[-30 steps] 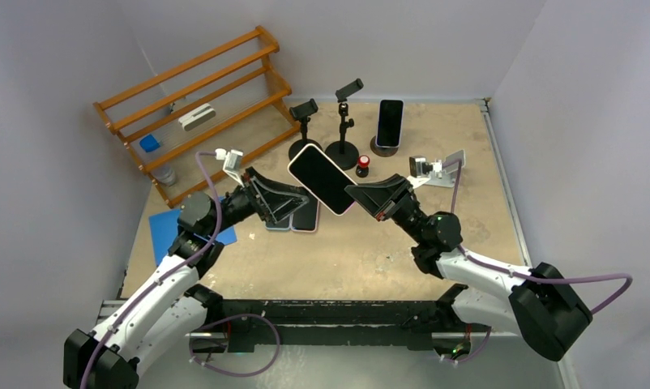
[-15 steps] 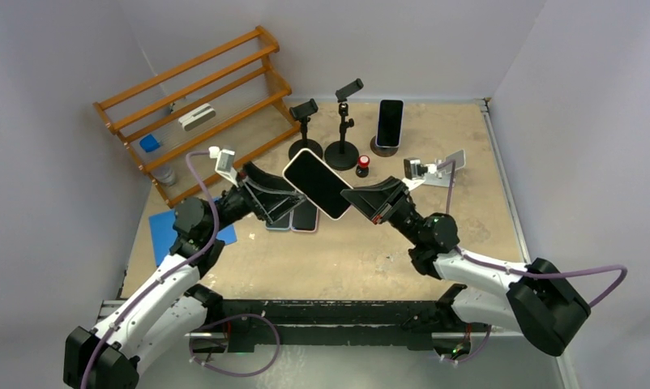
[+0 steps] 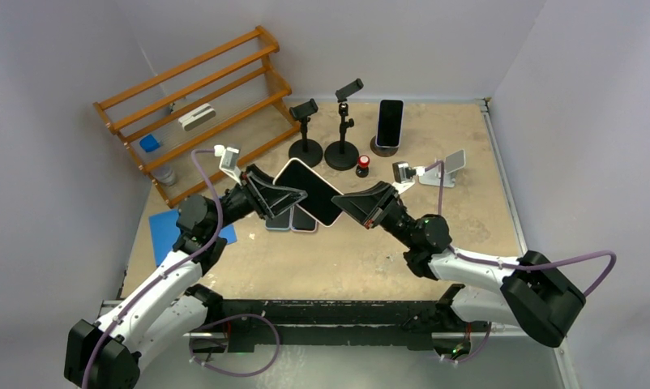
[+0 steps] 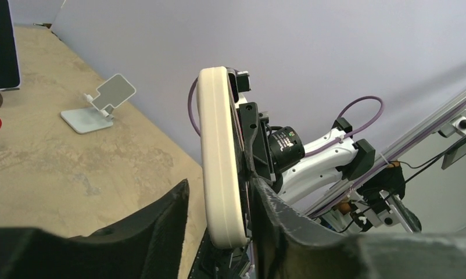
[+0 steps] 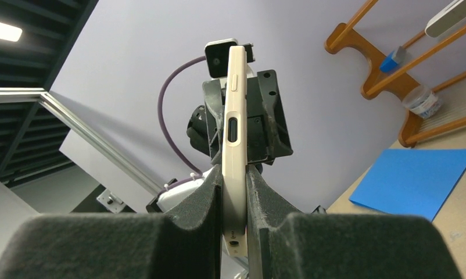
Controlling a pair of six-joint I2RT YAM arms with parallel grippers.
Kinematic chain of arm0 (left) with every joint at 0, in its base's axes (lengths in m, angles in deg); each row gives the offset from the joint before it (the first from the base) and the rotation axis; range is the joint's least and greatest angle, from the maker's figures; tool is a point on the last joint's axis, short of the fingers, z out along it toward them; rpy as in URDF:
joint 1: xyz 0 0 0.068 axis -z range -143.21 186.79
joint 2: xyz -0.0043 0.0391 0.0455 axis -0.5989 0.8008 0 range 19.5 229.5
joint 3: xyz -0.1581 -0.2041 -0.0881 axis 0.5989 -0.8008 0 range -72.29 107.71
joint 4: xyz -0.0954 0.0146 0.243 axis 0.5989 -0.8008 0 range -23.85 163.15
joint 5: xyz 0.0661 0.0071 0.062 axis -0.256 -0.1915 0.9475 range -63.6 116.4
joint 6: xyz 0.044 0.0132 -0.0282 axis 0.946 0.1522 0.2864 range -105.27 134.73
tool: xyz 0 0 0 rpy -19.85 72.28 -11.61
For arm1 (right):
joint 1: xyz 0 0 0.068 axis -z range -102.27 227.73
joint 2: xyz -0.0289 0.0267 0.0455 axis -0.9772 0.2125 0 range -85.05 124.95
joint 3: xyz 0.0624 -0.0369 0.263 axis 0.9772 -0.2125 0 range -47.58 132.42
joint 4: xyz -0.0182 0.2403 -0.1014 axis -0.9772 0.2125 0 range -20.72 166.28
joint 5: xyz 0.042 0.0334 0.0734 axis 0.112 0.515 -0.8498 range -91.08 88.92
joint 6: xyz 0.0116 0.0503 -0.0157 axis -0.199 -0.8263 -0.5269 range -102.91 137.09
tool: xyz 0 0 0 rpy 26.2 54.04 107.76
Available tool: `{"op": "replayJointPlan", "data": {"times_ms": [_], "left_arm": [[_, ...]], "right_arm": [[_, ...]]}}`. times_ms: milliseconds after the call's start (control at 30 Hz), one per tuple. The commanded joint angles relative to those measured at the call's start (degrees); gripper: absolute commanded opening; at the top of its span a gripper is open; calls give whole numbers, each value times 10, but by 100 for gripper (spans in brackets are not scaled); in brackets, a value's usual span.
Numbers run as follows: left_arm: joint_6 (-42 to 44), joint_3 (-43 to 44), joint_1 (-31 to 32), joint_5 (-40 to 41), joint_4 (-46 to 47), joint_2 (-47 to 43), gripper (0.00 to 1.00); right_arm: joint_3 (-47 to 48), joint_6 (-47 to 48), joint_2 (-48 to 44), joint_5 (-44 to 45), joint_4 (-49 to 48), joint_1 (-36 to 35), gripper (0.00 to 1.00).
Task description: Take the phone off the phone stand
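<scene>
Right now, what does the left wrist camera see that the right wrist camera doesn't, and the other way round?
Only the left wrist view: the white folding phone stand, empty on the table, and the right arm behind the phone. Only the right wrist view: the wooden rack, the blue mat and a plastic bottle. Both: the cream-edged phone, seen edge-on, with the right pincer clamped on it.

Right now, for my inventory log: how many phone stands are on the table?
4. A black clamp stand at back centre, a taller clamp stand beside it, a round-based stand holding a phone further right, an empty white stand rightmost. None seems hidden.
</scene>
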Motion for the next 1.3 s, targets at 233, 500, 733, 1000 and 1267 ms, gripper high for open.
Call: {"op": "replayJointPlan", "data": {"times_ms": [233, 500, 733, 1000, 1267], "left_arm": [[-8, 11, -4, -25, 30, -13, 0], [-4, 13, -4, -32, 3, -27, 0], [14, 32, -4, -93, -24, -22, 0], [70, 74, -4, -241, -63, -4, 0], [121, 102, -4, -294, -100, 9, 0]], "right_arm": [[40, 53, -43, -7, 22, -5, 12], [79, 141, -90, -75, 209, -5, 77], [141, 283, -141, -110, 433, -4, 89], [182, 393, -175, -189, 556, -4, 81], [184, 402, -148, -268, 524, -3, 68]]}}
